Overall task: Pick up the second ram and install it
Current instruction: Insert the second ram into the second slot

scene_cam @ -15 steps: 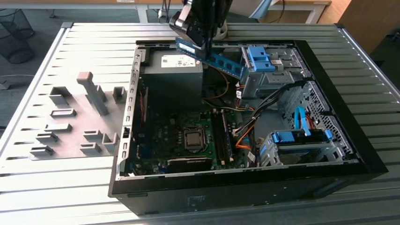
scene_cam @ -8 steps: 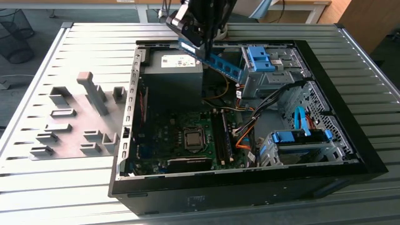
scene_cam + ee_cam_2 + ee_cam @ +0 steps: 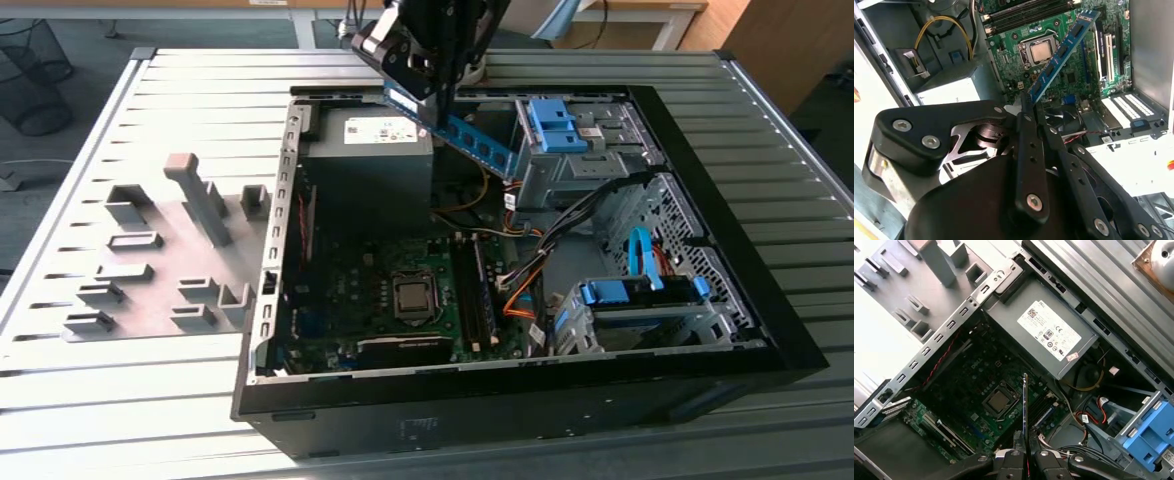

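The second ram (image 3: 467,140) is a thin blue stick with black chips. It hangs tilted in the air over the open computer case (image 3: 747,300), above its rear half. My gripper (image 3: 420,98) is shut on it between its ends. In the second wrist view the ram (image 3: 1061,52) slants out from the gripper (image 3: 1027,102) over the green motherboard (image 3: 1079,80). The first wrist view sees the ram (image 3: 1025,405) edge-on, rising from the gripper (image 3: 1025,450). The long black memory slots (image 3: 475,290) lie beside the processor socket (image 3: 414,297), well below the stick.
A grey power supply (image 3: 374,150) fills the case's rear corner at the exterior view's left. Blue drive cages (image 3: 561,125) (image 3: 641,295) and loose cables (image 3: 527,280) crowd the exterior view's right. A grey fixture plate with blocks (image 3: 147,270) lies on the slatted table (image 3: 134,400).
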Robot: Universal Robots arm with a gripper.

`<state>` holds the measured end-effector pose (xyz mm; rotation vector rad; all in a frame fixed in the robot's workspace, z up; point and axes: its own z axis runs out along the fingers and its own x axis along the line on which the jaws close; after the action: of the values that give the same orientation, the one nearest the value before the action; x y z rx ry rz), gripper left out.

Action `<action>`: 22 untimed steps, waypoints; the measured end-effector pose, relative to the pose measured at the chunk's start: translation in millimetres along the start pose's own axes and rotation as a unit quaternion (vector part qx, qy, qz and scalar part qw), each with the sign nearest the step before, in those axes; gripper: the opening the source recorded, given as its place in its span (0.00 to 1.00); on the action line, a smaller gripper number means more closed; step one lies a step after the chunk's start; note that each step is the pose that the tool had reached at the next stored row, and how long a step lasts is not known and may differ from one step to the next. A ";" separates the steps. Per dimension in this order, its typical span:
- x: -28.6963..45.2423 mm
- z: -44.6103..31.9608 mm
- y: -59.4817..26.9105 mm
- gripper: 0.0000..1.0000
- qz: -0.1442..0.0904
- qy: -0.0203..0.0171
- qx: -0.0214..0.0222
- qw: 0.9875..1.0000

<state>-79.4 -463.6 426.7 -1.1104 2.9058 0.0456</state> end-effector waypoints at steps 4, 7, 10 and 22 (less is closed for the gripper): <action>0.0 0.0 0.0 0.14 0.000 0.000 0.000 1.000; 0.0 0.0 0.0 0.14 0.000 0.000 0.000 1.000; 0.0 0.0 0.0 0.14 0.000 0.000 0.000 1.000; -0.1 1.0 0.1 0.14 0.060 -0.001 0.002 0.998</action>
<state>-79.4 -463.5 425.7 -0.9344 2.9654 0.0422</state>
